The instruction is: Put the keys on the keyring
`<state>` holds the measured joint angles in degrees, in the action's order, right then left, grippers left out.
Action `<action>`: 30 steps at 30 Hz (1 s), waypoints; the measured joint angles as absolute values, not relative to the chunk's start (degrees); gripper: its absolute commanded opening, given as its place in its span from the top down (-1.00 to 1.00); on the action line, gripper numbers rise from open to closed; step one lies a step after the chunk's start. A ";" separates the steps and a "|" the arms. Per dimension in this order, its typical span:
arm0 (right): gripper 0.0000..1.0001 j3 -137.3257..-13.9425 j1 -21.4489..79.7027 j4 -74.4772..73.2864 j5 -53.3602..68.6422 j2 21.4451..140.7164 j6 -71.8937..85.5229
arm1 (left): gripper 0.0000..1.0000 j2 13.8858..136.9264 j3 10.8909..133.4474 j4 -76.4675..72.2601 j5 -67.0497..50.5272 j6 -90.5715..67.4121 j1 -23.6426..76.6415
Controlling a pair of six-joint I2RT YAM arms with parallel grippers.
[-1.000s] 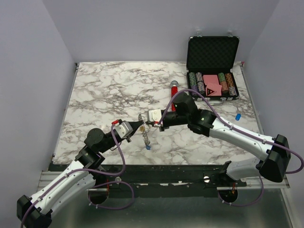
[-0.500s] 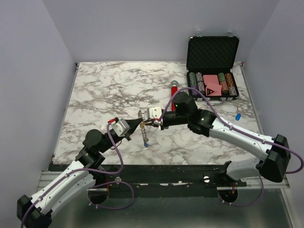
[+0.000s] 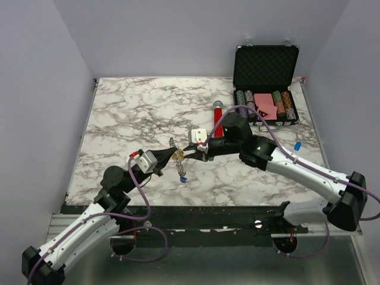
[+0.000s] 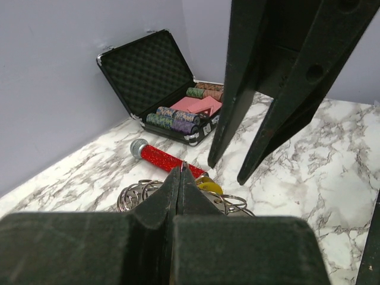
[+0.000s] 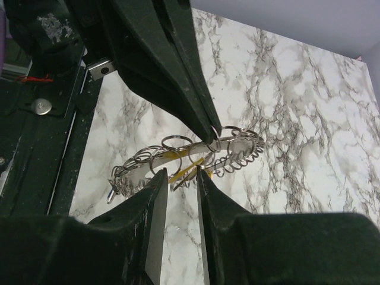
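Two arms meet near the middle of the surface's near edge. The left fingers are pinched shut on the thin silvery wire keyring. The right fingers stand slightly parted just before a yellow-headed silver key. Threading seems to be in hand; the next move calls for a precise regrip on a key.

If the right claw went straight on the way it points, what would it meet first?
The keyring, hanging just ahead of the right claw from the shut left claw, whose fingers lie close behind. Depth is unclear.
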<state>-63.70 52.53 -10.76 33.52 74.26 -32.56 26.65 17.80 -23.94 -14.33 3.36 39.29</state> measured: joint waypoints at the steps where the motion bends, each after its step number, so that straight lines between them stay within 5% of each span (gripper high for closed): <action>1: 0.23 -63.99 52.18 -10.83 33.85 74.26 -31.88 | 1.00 26.30 17.52 -24.27 -14.37 3.14 39.13; 10: 0.01 -67.31 49.91 -11.53 39.16 74.65 -26.68 | 1.00 22.65 15.62 -26.26 -16.82 0.25 38.74; 30: 0.36 -71.88 49.84 -14.26 49.21 79.92 -22.50 | 1.00 19.70 12.21 -30.13 -20.67 -5.67 38.46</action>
